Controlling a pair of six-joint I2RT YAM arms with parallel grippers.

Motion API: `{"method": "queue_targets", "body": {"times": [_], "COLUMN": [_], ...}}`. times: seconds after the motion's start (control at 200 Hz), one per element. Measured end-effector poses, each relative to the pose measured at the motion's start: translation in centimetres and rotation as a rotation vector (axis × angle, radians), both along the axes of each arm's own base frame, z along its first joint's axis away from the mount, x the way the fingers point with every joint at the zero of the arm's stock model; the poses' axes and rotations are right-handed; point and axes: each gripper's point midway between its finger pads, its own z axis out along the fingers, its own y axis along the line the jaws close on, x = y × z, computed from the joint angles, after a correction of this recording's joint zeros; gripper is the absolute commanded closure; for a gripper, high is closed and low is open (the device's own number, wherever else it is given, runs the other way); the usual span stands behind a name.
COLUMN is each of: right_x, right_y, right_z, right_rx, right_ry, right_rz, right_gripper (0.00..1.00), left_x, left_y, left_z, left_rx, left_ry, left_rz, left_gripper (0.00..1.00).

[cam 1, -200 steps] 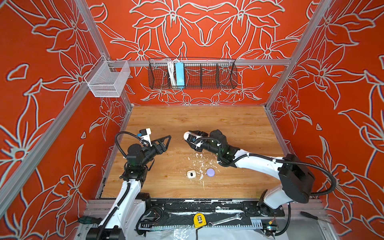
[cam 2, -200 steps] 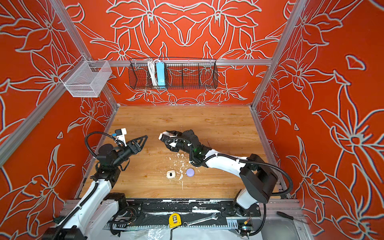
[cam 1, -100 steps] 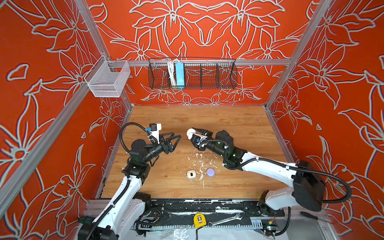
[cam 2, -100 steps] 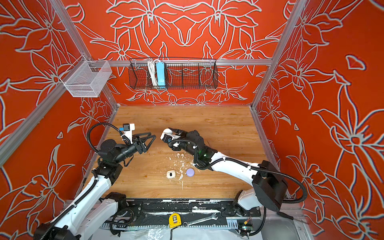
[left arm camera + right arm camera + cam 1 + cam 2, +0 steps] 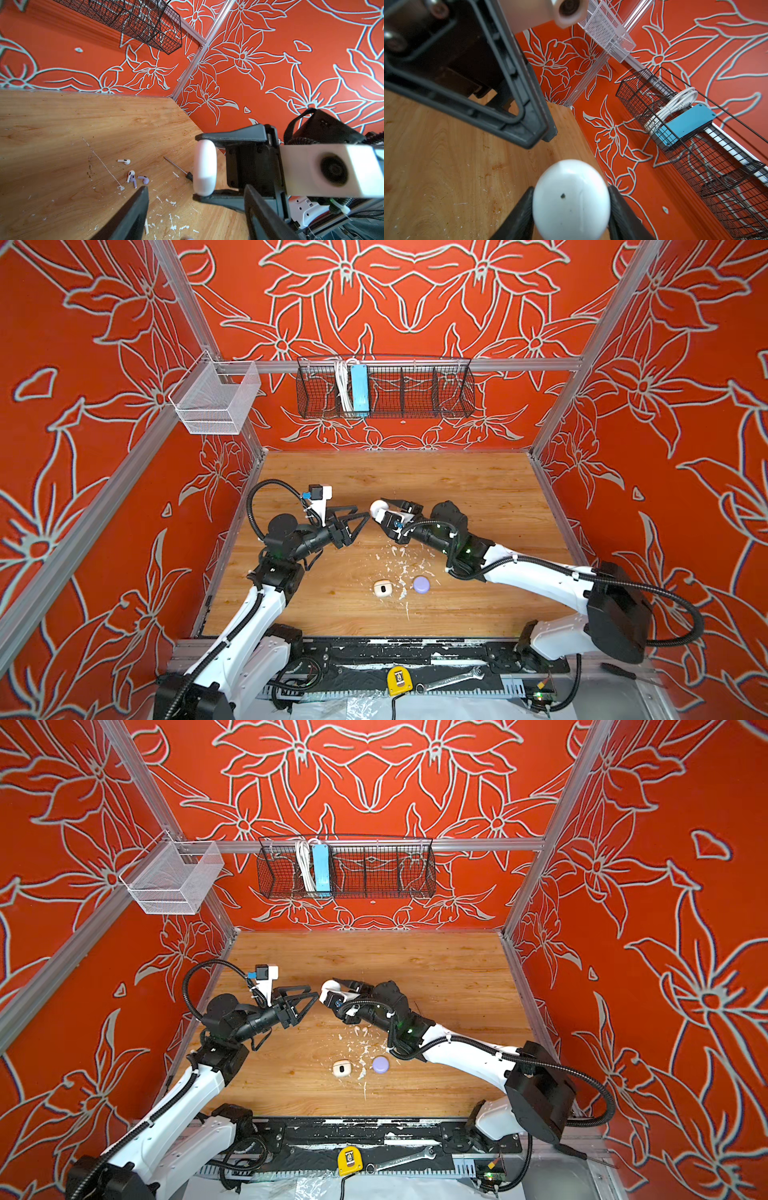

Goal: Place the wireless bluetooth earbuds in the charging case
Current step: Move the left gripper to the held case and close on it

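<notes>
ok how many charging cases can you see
3: a white case in the right gripper, a cream case on the table, a lavender case beside it. More could be hidden.

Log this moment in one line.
right gripper: holds white case, off table | left gripper: open, tips near it | earbuds: loose on table | cream case, lavender case: on table

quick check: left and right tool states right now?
Left tool: open, holding nothing.
Right tool: closed on the white charging case.
</notes>
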Motion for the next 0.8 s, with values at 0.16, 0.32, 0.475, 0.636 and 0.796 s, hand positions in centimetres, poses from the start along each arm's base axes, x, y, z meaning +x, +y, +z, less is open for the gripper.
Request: {"method": "queue_targets", "body": {"times": [0.16, 0.32, 0.475, 0.636, 0.796], "right_x": [0.1, -0.1, -0.2, -0.1, -0.1], "right_y": [0.1, 0.2, 0.3, 0.3, 0.3], "right_z": [-0.7, -0.7, -0.8, -0.8, -0.7], "right_rx": [-0.02, -0.02, -0.021, -0.022, -0.018], "right_ry": [0.004, 0.007, 0.008, 0.007, 0.003], "right_rz": [-0.002, 0.013, 0.022, 0.017, 0.016], "right_gripper": [0.87, 0.86, 0.86, 0.86, 0.86], "left_x": [0.0, 0.2, 0.5, 0.7, 0.8], "left_y": [-0.7, -1.4, -1.7, -1.9, -2.1], "left_z": [0.2, 0.1, 0.0, -0.5, -0.8], "left_rx": [0.011, 0.03, 0.048, 0.058, 0.068], "left_ry": [0.004, 0.021, 0.039, 0.061, 0.074], "left_rz": [-0.025, -0.043, -0.051, -0.053, -0.06], "left_gripper": [0.28, 0.3, 0.33, 0.33, 0.34]}}
